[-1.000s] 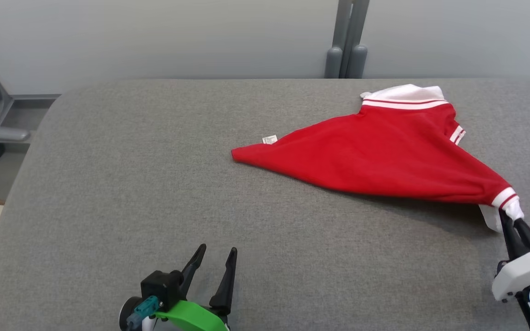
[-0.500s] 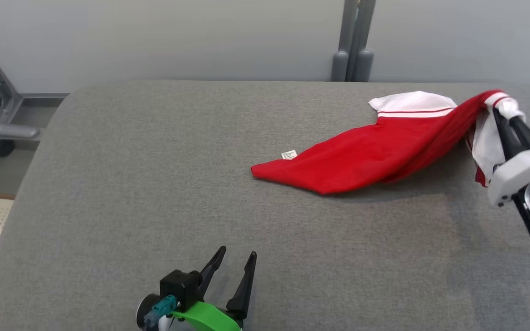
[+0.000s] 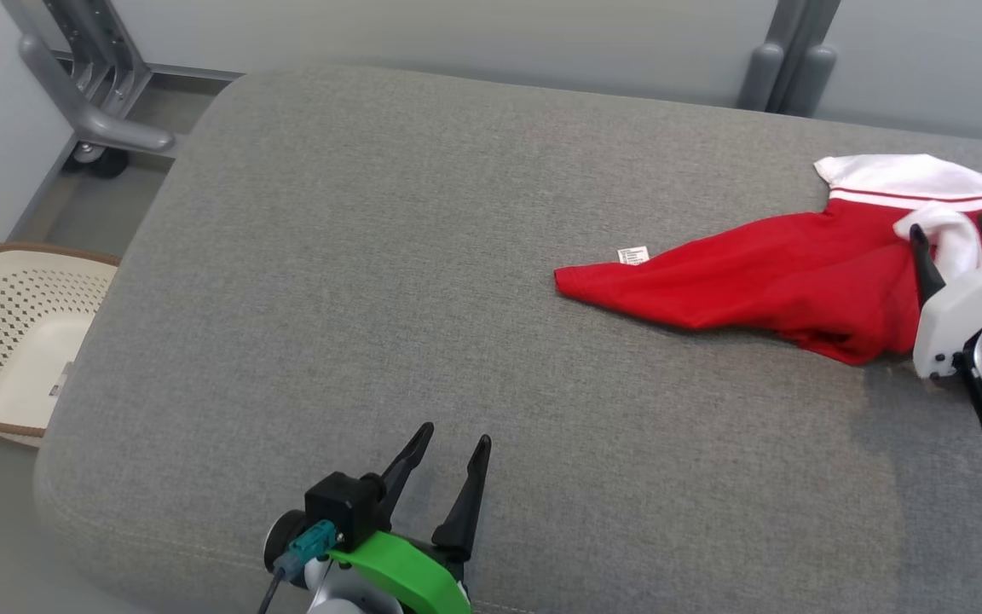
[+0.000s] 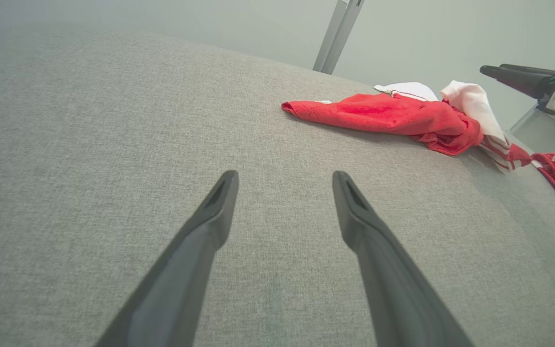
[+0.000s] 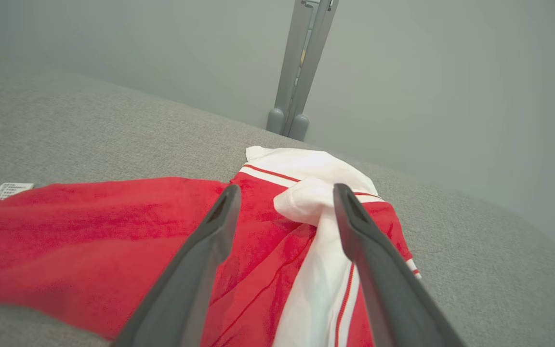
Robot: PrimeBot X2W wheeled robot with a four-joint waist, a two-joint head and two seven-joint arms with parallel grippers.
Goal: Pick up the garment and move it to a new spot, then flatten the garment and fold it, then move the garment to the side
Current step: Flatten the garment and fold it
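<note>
The garment (image 3: 764,281) is lying crumpled on the right side of the grey padded desk (image 3: 457,256). The right tool (image 5: 285,189) is hanging over its white sleeve (image 5: 306,200) with fingers spread, pinching nothing. The left tool (image 3: 454,433) is spread too, well apart from it. The shirt is looking soft, light and floppy, so pinching it by the hem corners is seeming best.

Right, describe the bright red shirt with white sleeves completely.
The bright red short-sleeved knit shirt lies crumpled, not flat, on the grey padded tabletop, toward its far right. White sleeves carry red-striped trim; one sleeve is bunched up on top, between the spread fingers of the open right hand, which doesn't pinch it. A small white label pokes out at the pointed left end.
</note>
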